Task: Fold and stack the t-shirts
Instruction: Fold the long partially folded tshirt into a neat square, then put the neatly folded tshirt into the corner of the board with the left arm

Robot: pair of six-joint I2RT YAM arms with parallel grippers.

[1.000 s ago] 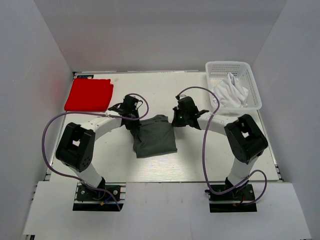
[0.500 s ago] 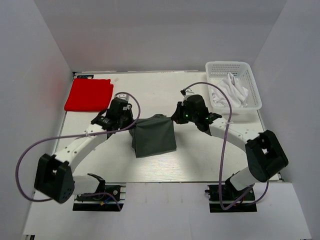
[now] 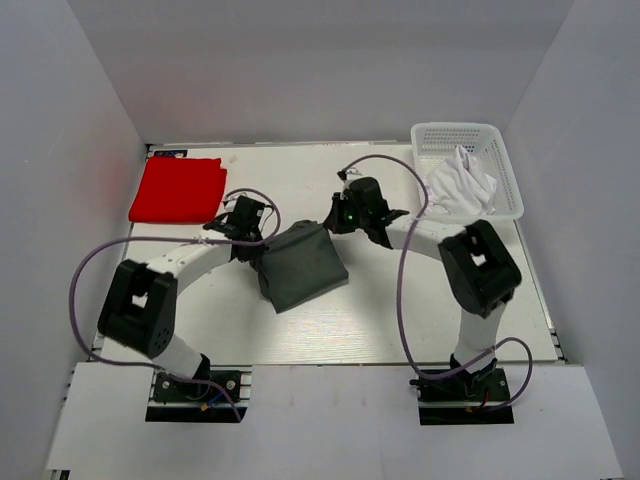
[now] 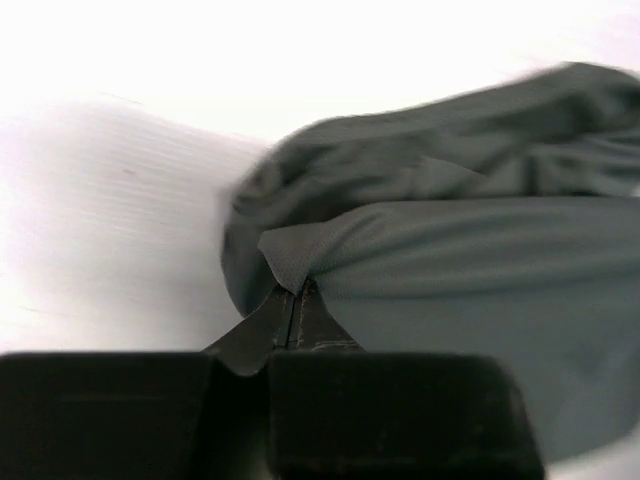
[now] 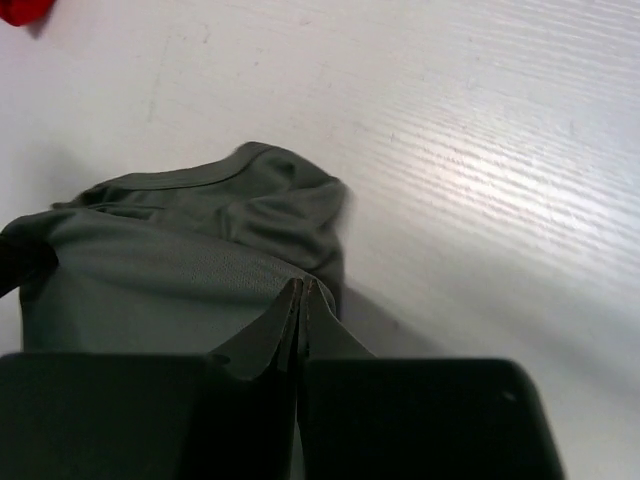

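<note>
The dark grey t-shirt lies partly folded in the middle of the table, its far edge raised between the two grippers. My left gripper is shut on the shirt's left corner, and in the left wrist view the closed tips pinch the grey cloth. My right gripper is shut on the right corner; its tips pinch the grey fabric. A bright red t-shirt lies folded flat at the back left. A white t-shirt sits crumpled in the basket.
The white plastic lattice basket stands at the back right corner. A sliver of the red cloth shows at the top left of the right wrist view. Grey walls close in the table on three sides.
Both grippers, shut on the grey shirt's top edge, have shifted it left; the right one moved left and back, so the shirt now sits skewed. Both arms' elbows changed pose.
</note>
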